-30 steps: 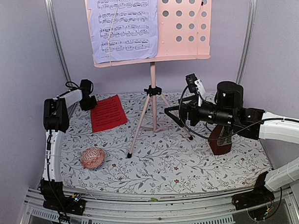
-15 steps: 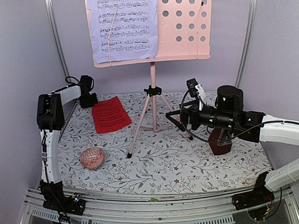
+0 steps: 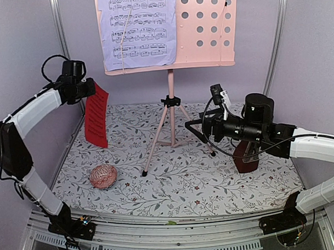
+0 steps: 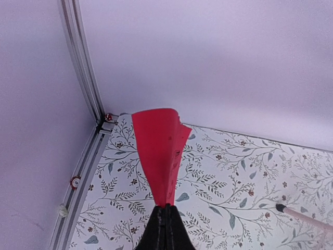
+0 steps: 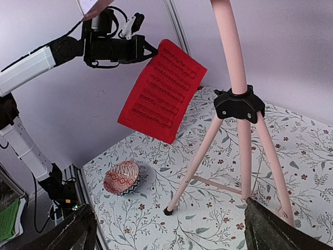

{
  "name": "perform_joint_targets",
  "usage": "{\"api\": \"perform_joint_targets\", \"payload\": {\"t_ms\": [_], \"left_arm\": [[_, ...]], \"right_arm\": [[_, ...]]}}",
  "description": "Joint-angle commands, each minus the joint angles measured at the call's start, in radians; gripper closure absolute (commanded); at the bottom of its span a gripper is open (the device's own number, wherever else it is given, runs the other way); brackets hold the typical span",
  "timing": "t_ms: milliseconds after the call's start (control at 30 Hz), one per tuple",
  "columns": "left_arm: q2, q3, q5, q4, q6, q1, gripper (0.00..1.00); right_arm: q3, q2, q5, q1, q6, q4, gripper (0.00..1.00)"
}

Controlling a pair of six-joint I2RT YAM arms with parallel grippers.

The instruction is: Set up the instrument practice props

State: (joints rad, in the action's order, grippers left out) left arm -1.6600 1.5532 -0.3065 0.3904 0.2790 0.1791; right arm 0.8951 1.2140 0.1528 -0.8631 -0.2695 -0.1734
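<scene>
At the back of the table: pink music stand, upright on its tripod legs, perforated desk at the top.
On the stand's desk, left half: lavender sheet-music page, resting against the desk with its lower edge on the lip; right half of the desk bare, holes showing.
Left gripper: raised near the left wall, fingers pinched fully together on the upper edge of the red sheet-music page.
Red page, position: hanging down from the left gripper, clear of the table, left of the stand and apart from it; lower corner above the cloth near the left rail.
Red page, wrist view: fanning out from the closed fingertips, slightly curled, far edge toward the back corner.
Right gripper: raised over the table to the right of the stand's legs, pointing at them, jaws spread wide, nothing between them.
Right wrist view: stand pole and tripod hub straight ahead, red page beyond on the left.
Metronome: dark red-brown, standing on the table at the right, partly hidden behind the right arm.
Red patterned bowl: front left of the table, well apart from the stand.
Table cover: floral cloth.
</scene>
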Motion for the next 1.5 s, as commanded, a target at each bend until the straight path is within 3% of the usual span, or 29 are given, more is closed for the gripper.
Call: {"api": "perform_joint_targets", "payload": {"t_ms": [0,300,533,1000,1467], "left_arm": [[0.159,-0.127,-0.015,-0.015,-0.074,0.062,1.0],[0.516,-0.256,0.143,0.081,-0.119,0.179,1.0],[0.639,-0.25,0.394,0.186,-0.123,0.223,1.0],[0.701,-0.21,0.788,0.174,-0.044,0.252,1.0],[0.72,-0.244,0.92,-0.018,0.068,0.283,1.0]], "right_arm": [[-0.005,-0.008,0.076,0.01,-0.018,-0.087,0.01],[-0.044,0.068,0.228,0.012,-0.094,-0.318,0.01],[-0.074,0.168,0.281,0.013,-0.181,-0.557,0.02],[-0.017,0.452,0.286,-0.038,-0.323,-0.919,0.04],[0.154,0.601,0.31,-0.083,-0.389,-0.937,0.1]]}}
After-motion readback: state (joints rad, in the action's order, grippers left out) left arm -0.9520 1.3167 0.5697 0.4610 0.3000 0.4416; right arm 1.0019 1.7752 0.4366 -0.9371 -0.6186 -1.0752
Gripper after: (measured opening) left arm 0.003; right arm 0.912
